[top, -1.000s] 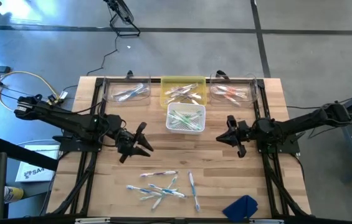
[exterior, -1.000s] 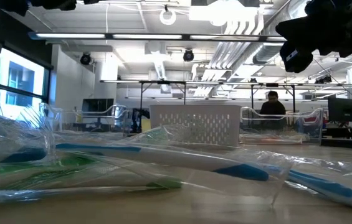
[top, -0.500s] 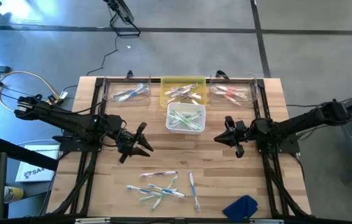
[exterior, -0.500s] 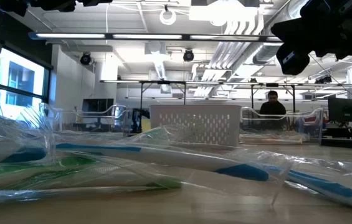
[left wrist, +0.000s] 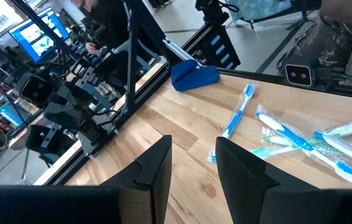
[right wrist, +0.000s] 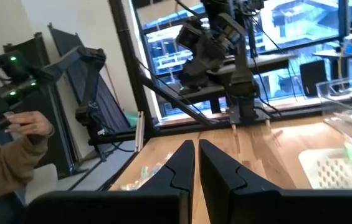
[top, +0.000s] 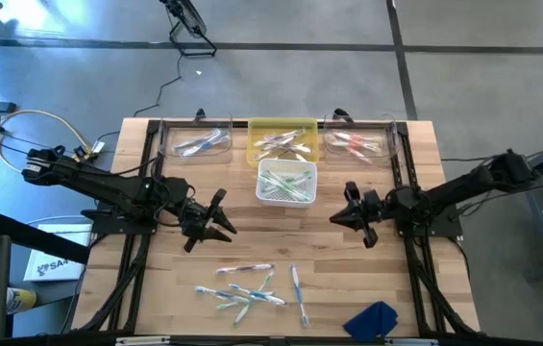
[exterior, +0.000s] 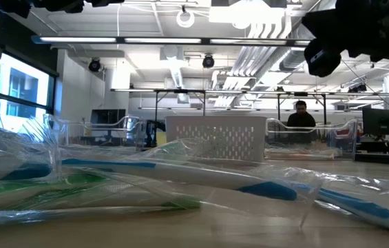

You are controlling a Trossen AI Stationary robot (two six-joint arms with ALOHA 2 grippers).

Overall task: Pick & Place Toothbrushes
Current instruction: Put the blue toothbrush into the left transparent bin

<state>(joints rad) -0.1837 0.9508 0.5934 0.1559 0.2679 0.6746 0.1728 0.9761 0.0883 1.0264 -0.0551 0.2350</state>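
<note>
From above, the toothbrushes [top: 249, 285] lie loose at the table's [top: 329, 279] six o'clock; a person's hand [right wrist: 29, 124] shows only in the wrist views. The left gripper [top: 215, 219] hangs at nine o'clock, fingers apart and empty, the right gripper [top: 341, 217] at three o'clock, fingers together. The low view blurs the toothbrushes.

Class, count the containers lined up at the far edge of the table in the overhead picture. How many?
4: clear tray, far left; yellow tray, centre; clear tray, far right; white basket, just in front of the yellow one. None appear hidden.

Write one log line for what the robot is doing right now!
left claw: open, empty, above table | right claw: shut, empty | loose toothbrushes: front of table, untouched
</note>
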